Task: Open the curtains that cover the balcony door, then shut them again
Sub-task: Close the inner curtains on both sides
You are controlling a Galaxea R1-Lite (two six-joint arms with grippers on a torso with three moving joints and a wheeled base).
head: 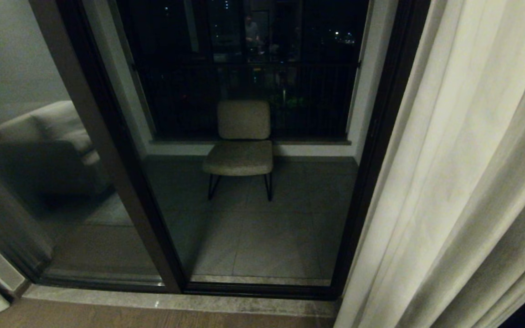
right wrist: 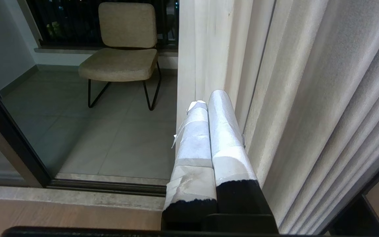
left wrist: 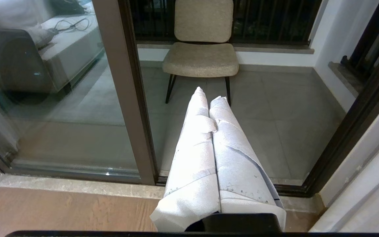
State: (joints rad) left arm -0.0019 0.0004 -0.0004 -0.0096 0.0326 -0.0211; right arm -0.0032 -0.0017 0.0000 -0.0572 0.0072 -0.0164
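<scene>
Cream-white pleated fabric curtains [head: 463, 182]: gathered at the right edge of the tall dark-framed sliding glass balcony door [head: 381, 150], tops and hem cut off; left panel barely visible. Beige upholstered chair [head: 242, 146] dim beyond the open doorway. Left gripper [left wrist: 209, 93]: white-wrapped fingers pressed together, empty, pointing toward the balcony chair. Right gripper [right wrist: 211, 98]: fingers closed, empty, just beside the curtain folds.
</scene>
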